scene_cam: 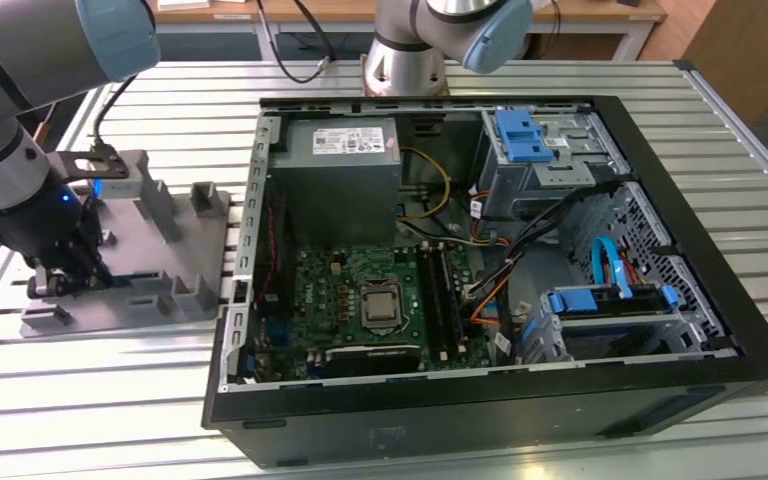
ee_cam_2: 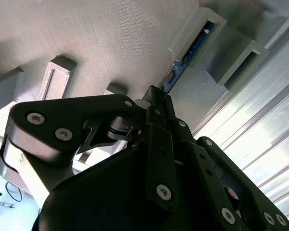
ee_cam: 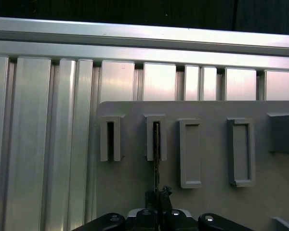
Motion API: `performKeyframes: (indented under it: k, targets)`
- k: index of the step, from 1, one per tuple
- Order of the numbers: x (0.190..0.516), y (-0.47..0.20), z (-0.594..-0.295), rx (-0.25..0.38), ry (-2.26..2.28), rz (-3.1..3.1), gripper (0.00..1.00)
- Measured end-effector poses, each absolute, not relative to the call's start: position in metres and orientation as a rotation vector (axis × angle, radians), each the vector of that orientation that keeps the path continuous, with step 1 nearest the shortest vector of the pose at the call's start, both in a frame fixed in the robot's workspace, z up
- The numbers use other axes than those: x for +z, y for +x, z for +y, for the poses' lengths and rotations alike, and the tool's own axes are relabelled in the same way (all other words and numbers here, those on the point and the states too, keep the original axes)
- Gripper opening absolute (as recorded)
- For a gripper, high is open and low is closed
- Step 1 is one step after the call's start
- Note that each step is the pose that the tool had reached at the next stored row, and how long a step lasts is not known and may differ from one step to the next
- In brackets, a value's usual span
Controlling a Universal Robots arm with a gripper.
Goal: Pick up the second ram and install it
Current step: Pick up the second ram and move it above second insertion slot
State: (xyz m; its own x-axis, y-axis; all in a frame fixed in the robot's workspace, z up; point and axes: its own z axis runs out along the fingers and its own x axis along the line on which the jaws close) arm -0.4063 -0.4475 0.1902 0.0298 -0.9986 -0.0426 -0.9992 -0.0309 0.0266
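The second ram (ee_cam_2: 189, 57) is a thin blue board standing on edge in a slot of the grey holder block (scene_cam: 171, 245), on the exterior view's left. In the first wrist view the second ram (ee_cam: 156, 153) shows edge-on, running from the slot down to the black fingertips. My gripper (scene_cam: 55, 280) is low over the block; in both wrist views the gripper (ee_cam_2: 156, 96) (ee_cam: 156, 196) is shut on the strip's near end. The open computer case (scene_cam: 257, 200) lies beside the block, its long black motherboard slots (scene_cam: 440, 300) facing up.
The holder block (ee_cam: 212, 159) has several other raised slots. Inside the case are a grey power supply (scene_cam: 337, 175), drive cages with blue latches (scene_cam: 518, 135), and loose cables (scene_cam: 531, 235). The arm's base (scene_cam: 404, 60) stands behind the case on the slatted metal table (scene_cam: 157, 400).
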Motion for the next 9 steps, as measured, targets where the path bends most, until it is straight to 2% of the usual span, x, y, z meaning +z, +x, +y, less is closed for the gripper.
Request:
performKeyframes:
  k: [5, 9]
  targets:
    - [0.193, -0.406, -0.448, 0.077, -2.247, 2.179, 0.14]
    - [0.209, -0.406, -0.448, 0.077, -2.247, 2.179, 0.14]
